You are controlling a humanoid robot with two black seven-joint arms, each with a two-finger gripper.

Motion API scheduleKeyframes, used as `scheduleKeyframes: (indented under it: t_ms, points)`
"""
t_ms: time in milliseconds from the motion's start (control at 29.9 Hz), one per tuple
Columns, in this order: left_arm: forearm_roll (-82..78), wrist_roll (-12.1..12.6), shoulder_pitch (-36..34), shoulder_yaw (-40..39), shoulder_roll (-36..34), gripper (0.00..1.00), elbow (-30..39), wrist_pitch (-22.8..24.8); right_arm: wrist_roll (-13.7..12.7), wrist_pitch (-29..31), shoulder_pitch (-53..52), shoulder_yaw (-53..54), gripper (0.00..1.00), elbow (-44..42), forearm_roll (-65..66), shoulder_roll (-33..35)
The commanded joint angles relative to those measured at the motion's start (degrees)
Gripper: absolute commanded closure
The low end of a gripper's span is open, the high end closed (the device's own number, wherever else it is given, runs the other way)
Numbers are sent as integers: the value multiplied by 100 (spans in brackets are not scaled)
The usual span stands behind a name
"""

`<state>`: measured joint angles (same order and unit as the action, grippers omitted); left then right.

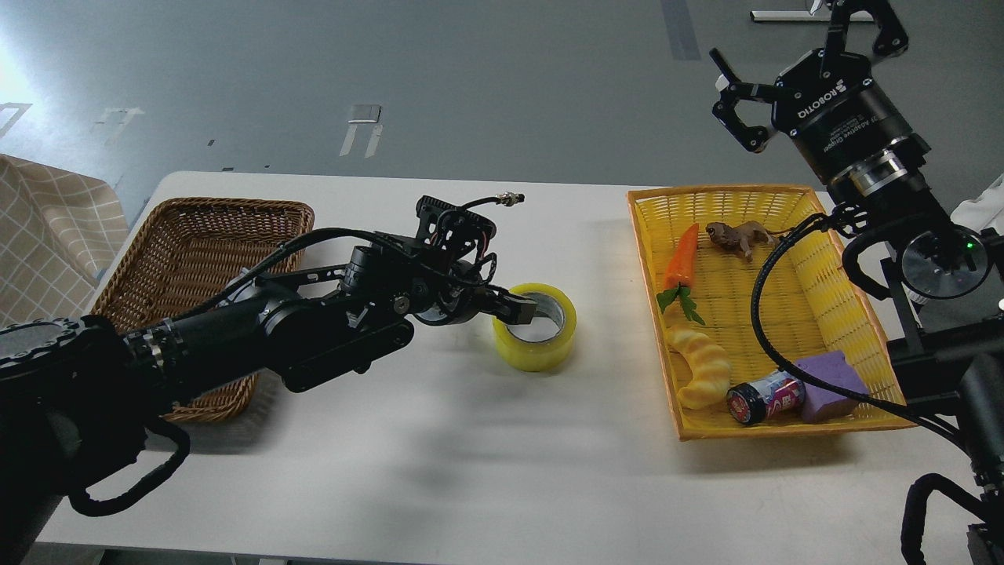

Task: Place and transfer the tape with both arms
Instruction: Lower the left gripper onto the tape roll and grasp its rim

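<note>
Black and bulky, the left arm (pixel 235 329) fills the near left of the view and reaches across a white table (pixel 439 471) to the tape (pixel 536 327), a yellowish roll lying flat near the table's middle. The left pincer (pixel 524 308) sits at the roll's near-left rim, one finger (pixel 519 308) hooked into the core; the other finger is hidden, so I cannot tell whether it is clamped on the wall or merely around it.

Behind the left pincer, toward the arm's base, lies a brown basket (pixel 196 235), apparently bare. Well to the right of the pincer sits a yellow tray (pixel 784 196) holding a carrot (pixel 681 259), a small brown animal (pixel 733 235), a croissant toy (pixel 700 369), a can (pixel 765 398) and a purple block (pixel 831 384). High above the tray hangs the right pincer (pixel 792 47), fingers spread apart and holding nothing.

Judging by this, the step is grasping the roll. To do it well, one finger should sit inside the core and the other outside, pinching the wall squarely before lifting straight up, so the roll does not tip or slide on the table.
</note>
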<state>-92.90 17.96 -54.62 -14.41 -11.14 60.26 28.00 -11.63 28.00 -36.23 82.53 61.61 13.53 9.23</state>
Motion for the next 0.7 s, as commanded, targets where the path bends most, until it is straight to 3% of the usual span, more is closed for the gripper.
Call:
scheduleKeyframes:
  t_ms: [0, 100, 368, 435, 502, 569, 669]
  points:
    - [0, -12, 21, 0, 68, 10, -58, 0, 3, 0, 10, 0, 0, 0, 0, 0]
    - [0, -12, 56, 0, 77, 12, -58, 0, 3, 0, 10, 0, 0, -35, 0, 0]
    - [0, -74, 91, 18, 138, 38, -67, 0, 3, 0, 10, 0, 0, -35, 0, 0]
    - [0, -161, 83, 88, 147, 50, -128, 0, 3, 0, 10, 0, 0, -35, 0, 0]
    - [0, -188, 83, 97, 147, 52, -163, 0, 3, 0, 10, 0, 0, -35, 0, 0]
    - [0, -240, 74, 97, 147, 65, -208, 0, 3, 0, 10, 0, 0, -44, 0, 0]
    - [-9, -398, 65, 114, 147, 97, -216, 0, 12, 0, 1, 9, 0, -44, 0, 0]
